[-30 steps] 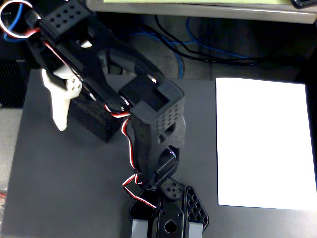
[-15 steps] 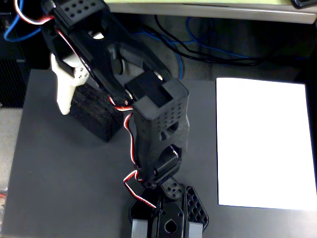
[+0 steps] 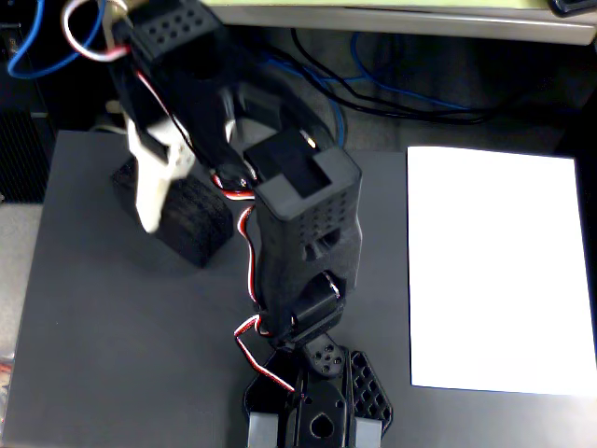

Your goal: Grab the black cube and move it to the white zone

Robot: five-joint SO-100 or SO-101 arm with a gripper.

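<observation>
On the left part of the dark grey tabletop (image 3: 121, 345), as the fixed view shows it, lies the black cube (image 3: 191, 224), an oblong block of rough black foam set at a slant, with one end toward the far left edge and the other end pointing toward the middle. Its upper left part is hidden behind the arm's white finger piece. The fingers (image 3: 154, 187) hang right over the block: a pale, blurred white finger comes down across its top face and seems to touch or nearly touch the foam, while the other finger is lost against the black of the arm and the block. Whether they stand apart or are pressed onto the foam cannot be told from this view. The black arm (image 3: 303, 233) rises from its base (image 3: 317, 406) at the near edge, bends over the middle of the tabletop and reaches back to the left, with red and white wires (image 3: 247, 233) running along its joints. The white zone (image 3: 499, 271), a plain flat white sheet, lies on the right side of the tabletop, well apart from the block, with the arm between the two. Nothing rests on the sheet. Behind the tabletop, blue cables (image 3: 392, 84) trail over a dark floor, and a pale edge of furniture (image 3: 392, 14) runs along the top of the picture
</observation>
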